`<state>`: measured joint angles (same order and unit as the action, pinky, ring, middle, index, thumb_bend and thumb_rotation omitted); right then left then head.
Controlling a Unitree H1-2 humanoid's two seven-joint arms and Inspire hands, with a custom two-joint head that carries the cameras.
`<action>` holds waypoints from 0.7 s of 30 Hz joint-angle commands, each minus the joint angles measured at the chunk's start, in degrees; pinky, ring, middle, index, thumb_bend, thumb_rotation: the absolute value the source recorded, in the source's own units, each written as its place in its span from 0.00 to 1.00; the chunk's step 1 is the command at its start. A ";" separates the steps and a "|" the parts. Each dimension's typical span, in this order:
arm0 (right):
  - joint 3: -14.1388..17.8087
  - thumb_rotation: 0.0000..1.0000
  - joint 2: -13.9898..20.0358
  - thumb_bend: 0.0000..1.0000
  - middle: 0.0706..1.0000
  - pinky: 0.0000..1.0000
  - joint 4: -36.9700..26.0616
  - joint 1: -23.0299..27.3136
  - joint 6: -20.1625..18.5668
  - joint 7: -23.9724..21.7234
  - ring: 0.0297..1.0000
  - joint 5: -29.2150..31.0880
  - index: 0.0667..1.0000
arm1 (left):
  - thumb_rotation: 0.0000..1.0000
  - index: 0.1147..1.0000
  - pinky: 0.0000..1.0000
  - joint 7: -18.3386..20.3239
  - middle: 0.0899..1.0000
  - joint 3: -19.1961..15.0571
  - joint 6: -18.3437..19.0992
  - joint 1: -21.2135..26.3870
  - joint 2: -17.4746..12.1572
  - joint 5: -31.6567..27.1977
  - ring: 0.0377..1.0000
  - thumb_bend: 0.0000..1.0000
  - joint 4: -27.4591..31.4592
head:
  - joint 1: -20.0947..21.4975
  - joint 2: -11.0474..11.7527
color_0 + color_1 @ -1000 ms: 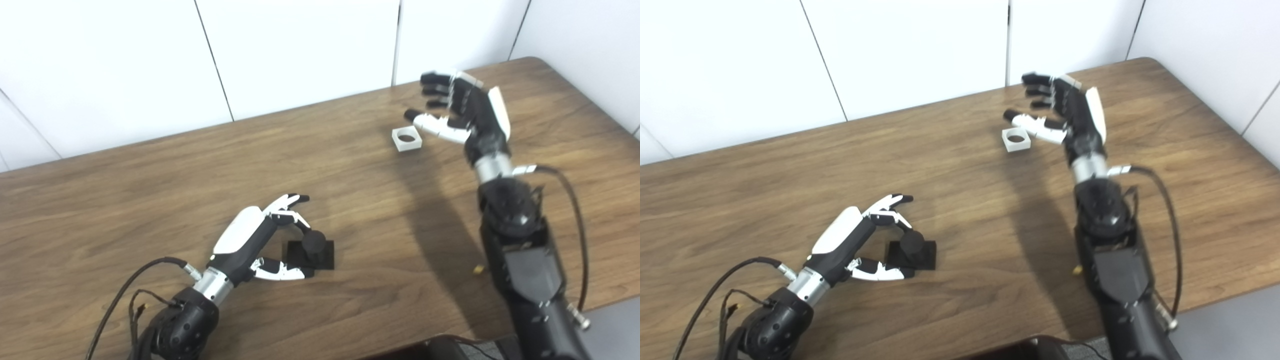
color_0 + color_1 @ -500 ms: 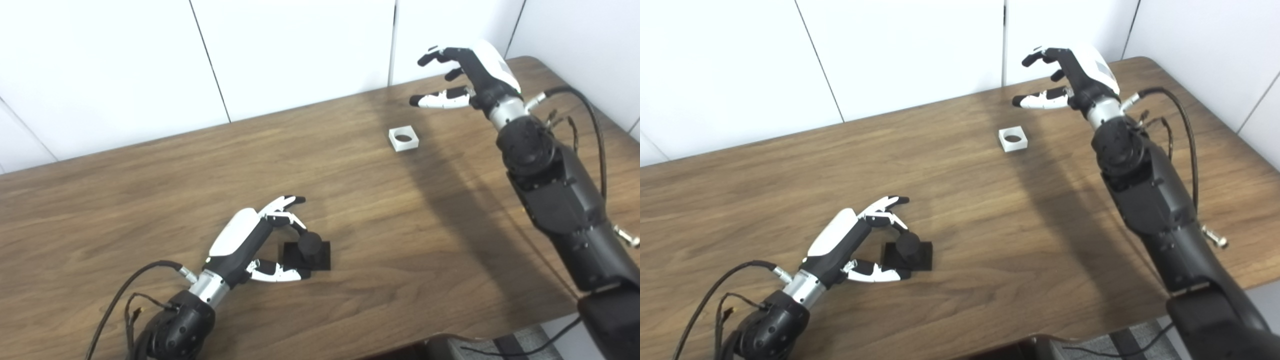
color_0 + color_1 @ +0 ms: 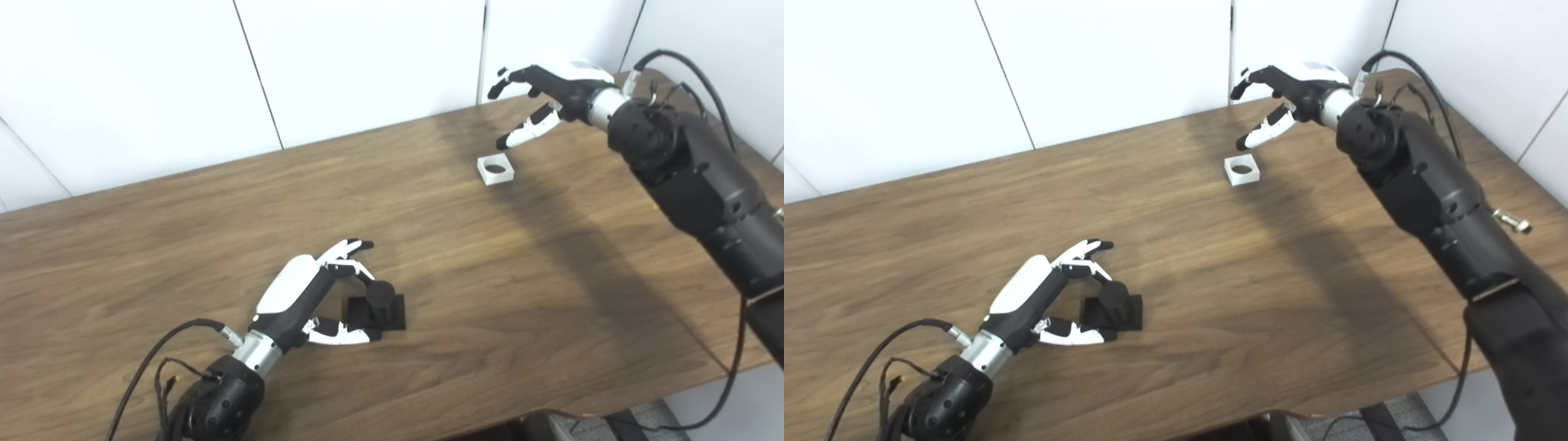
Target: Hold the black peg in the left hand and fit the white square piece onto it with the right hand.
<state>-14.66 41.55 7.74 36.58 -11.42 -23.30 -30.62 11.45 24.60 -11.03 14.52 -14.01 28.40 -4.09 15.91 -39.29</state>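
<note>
The left hand [image 3: 306,300] cups its spread fingers round the black peg [image 3: 380,303] on the table [image 3: 184,233]; whether they touch is hidden. At two o'clock, the right hand [image 3: 551,86] hovers spread above the white square piece [image 3: 495,169].

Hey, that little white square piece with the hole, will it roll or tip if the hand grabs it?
The white square piece lies flat and low on the table, so probably won't roll or tip. It looks stiff and, being hollow, likely light; it may skid if nudged.
</note>
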 commanded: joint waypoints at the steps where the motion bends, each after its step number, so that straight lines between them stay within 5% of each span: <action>1: -0.48 0.33 1.89 0.84 0.93 0.80 -0.17 4.03 1.66 -2.48 0.94 -0.69 0.75 | 0.08 0.43 0.87 1.08 0.92 0.34 2.48 -0.40 -0.74 2.72 0.96 0.52 -2.40 | -0.12 -0.07; 21: -5.63 0.35 0.71 0.87 0.96 0.97 7.90 7.63 2.00 -10.00 0.99 -6.48 0.81 | 0.09 0.43 0.86 1.16 0.92 0.18 2.63 -0.80 -0.63 2.42 0.96 0.52 -1.54 | -0.91 -0.56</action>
<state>-21.08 41.51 16.42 40.49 -9.52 -33.58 -36.70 11.34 24.42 -10.81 14.42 -13.85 28.41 -4.07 15.03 -39.81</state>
